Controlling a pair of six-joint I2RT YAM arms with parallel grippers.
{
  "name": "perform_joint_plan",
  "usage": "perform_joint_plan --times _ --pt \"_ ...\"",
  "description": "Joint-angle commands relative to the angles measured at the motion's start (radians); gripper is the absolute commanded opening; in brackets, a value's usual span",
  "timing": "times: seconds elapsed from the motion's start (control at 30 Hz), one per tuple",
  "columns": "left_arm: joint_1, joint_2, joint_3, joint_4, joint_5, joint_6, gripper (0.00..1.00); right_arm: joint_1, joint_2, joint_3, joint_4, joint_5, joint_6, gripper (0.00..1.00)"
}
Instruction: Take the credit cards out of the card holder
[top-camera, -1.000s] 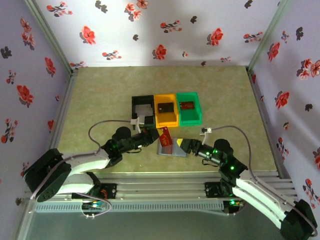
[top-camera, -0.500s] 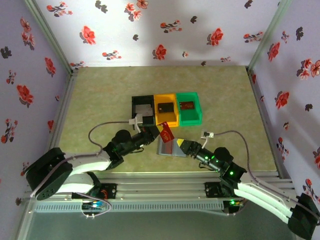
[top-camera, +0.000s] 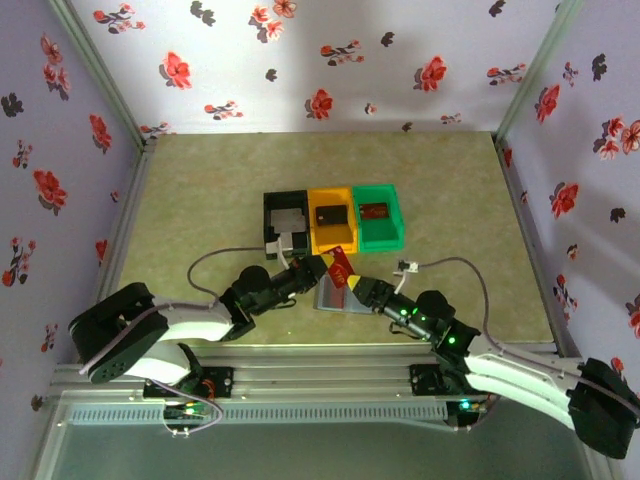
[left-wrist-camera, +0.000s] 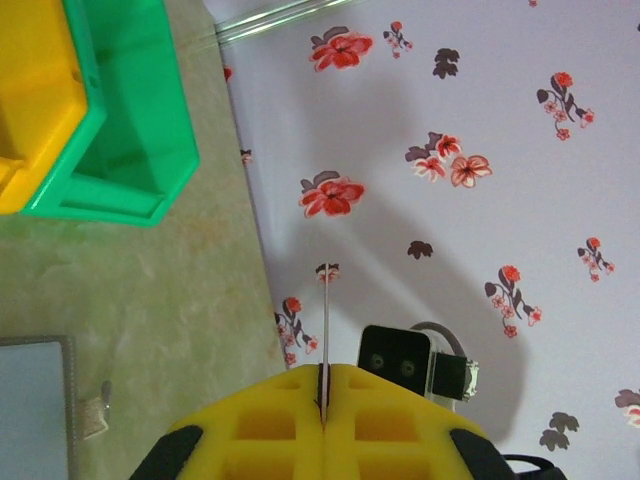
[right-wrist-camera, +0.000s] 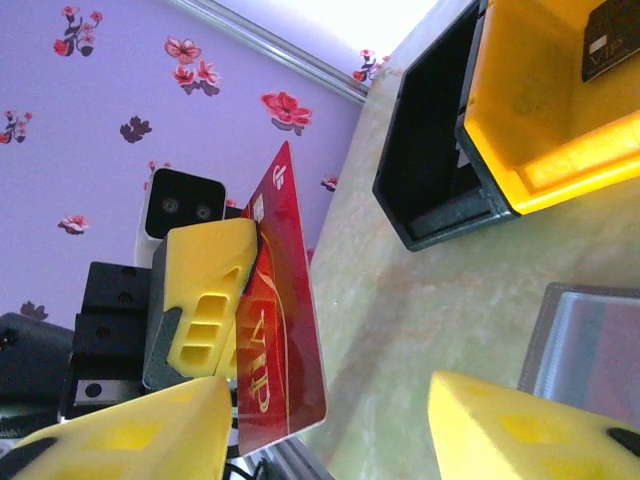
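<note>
Red credit card (top-camera: 340, 265), glossy, with pale lettering along its face, held off the table (top-camera: 200, 190) near the middle of the near half. Pinched on edge by the left gripper (top-camera: 322, 268), yellow fingers (left-wrist-camera: 270, 420) pressed together on it, the thin rim poking out between them in the left wrist view. Just to its right, the right gripper (top-camera: 352, 285), jaws spread, one yellow finger (right-wrist-camera: 130, 435) close beside the card's lower edge and the other well clear; contact impossible to tell. Below the two grippers, the card holder (top-camera: 330, 298), flat and grey with a darker border, lying on the table. Just beyond it, three bins in a row: black bin (top-camera: 268, 215) on the left with a light grey card (top-camera: 288, 218), orange bin (top-camera: 335, 243) in the middle with a dark card (top-camera: 330, 214), green bin (top-camera: 382, 238) on the right with a reddish-brown card (top-camera: 374, 211).
</note>
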Motion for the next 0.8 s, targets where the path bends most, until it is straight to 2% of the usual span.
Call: perform_joint_plan --times 0.0,0.4,0.57,0.77 --pt "-0.017 0.0 0.001 0.054 -0.032 0.002 0.0 0.009 0.023 0.046 0.085 0.028 -0.008 0.46" --pt "-0.035 -0.007 -0.015 0.067 -0.063 0.006 0.0 0.014 0.161 0.098 0.193 -0.029 -0.008 0.37" --pt "-0.035 -0.031 -0.035 0.066 -0.09 0.01 0.0 0.024 0.168 0.094 0.197 -0.032 -0.006 0.36" --pt "-0.035 -0.034 -0.037 0.066 -0.095 0.009 0.0 0.038 0.173 0.097 0.204 -0.03 -0.013 0.29"
